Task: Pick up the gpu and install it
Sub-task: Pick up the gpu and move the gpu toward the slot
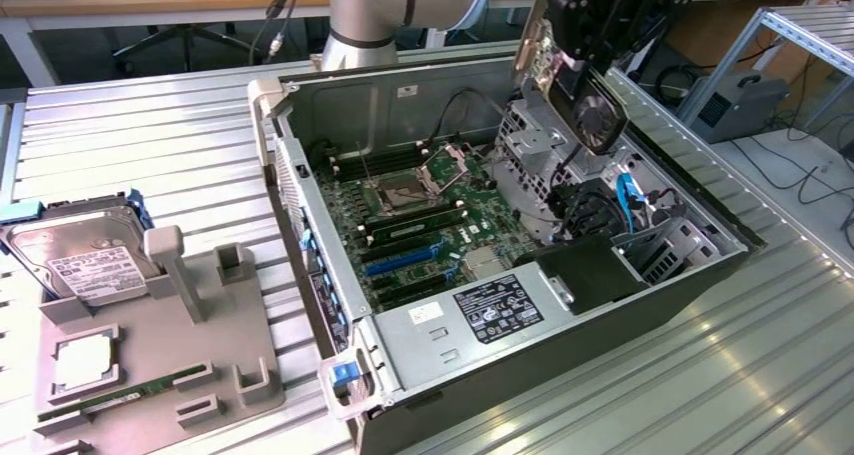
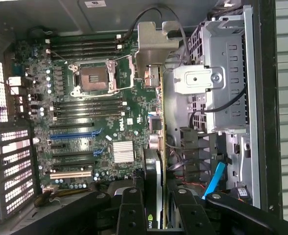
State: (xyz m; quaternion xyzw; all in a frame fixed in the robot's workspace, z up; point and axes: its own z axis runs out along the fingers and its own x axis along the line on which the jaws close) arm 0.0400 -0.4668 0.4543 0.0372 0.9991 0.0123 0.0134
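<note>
gpu [image 1: 595, 110] hangs upright over the open case [image 1: 387, 100]
Gripper [image 1: 601, 55] jaws pinch it at one o'clock of the motherboard [image 1: 427, 215], edge-down, seemingly to suit the slots

The arm [image 1: 363, 20] is a smooth silver-grey tube with a rounded, pale grey joint cap at its far end. The gripper [image 2: 154, 198] is matte black, and its angular fingers [image 2: 129, 210] carry small round screw heads.

gpu [image 1: 597, 110] held in end effector [image 1: 595, 61], above open computer case [image 1: 561, 375]
</note>
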